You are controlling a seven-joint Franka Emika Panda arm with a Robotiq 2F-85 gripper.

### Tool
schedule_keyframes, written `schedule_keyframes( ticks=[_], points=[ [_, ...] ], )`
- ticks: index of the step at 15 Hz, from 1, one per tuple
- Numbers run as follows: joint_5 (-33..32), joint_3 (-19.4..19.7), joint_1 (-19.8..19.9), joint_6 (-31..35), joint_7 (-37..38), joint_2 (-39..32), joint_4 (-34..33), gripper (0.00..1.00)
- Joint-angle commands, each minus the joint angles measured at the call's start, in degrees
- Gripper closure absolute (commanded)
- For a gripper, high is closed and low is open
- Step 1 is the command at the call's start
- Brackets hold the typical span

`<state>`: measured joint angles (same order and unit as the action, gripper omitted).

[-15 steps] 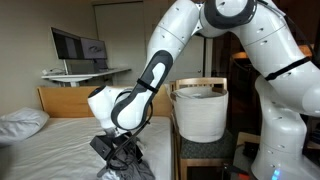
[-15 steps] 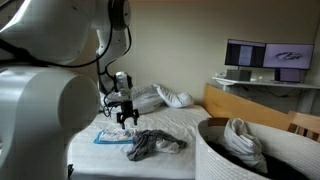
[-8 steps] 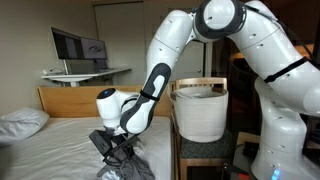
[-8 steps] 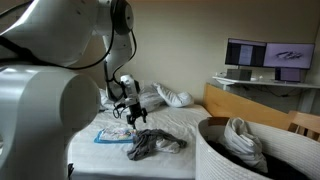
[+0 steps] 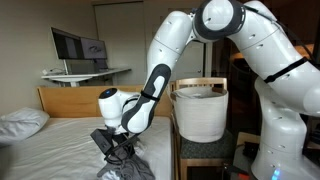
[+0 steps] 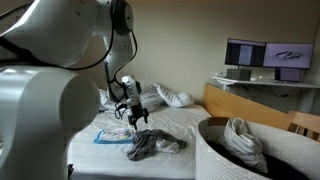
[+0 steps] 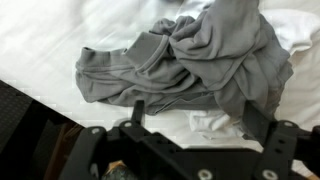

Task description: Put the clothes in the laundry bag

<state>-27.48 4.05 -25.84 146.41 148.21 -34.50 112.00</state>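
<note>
A crumpled dark grey garment (image 7: 190, 60) lies on the white bedsheet; it also shows in both exterior views (image 6: 155, 145) (image 5: 128, 166). My gripper (image 7: 196, 118) hangs just above its near edge, jaws open and pointing down, holding nothing. Between the fingers (image 7: 137, 112) lies a small bunched white cloth (image 7: 210, 122). In the exterior views the gripper (image 6: 135, 113) (image 5: 118, 148) is low over the bed. The laundry bag (image 5: 200, 112) stands beside the bed, its white rim (image 6: 205, 135) around a white garment (image 6: 240, 140) lying inside.
White pillows (image 6: 165, 97) (image 5: 20, 122) lie at the head of the bed by the wooden headboard (image 5: 60, 98). A flat blue-and-white sheet (image 6: 112, 135) rests on the bed near the gripper. A desk with monitors (image 6: 262, 57) stands behind the bed.
The arm has shifted a little across the bed toward the grey garment and lowered slightly; over the last half second it has hardly moved. The jaws stayed open.
</note>
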Motion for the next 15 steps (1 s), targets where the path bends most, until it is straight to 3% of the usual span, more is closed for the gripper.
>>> schedule_keyframes(
  ticks=[1, 8, 15],
  points=[
    [-0.6, 1.8, 0.2, 6.6, 1.6, -0.7, 1.5, 0.0],
    [1.8, 7.3, -3.0, 18.5, 1.3, -7.9, -0.7, 0.0],
    [7.5, 18.6, -13.7, 30.0, 2.5, -18.3, -3.4, 0.0]
  ],
)
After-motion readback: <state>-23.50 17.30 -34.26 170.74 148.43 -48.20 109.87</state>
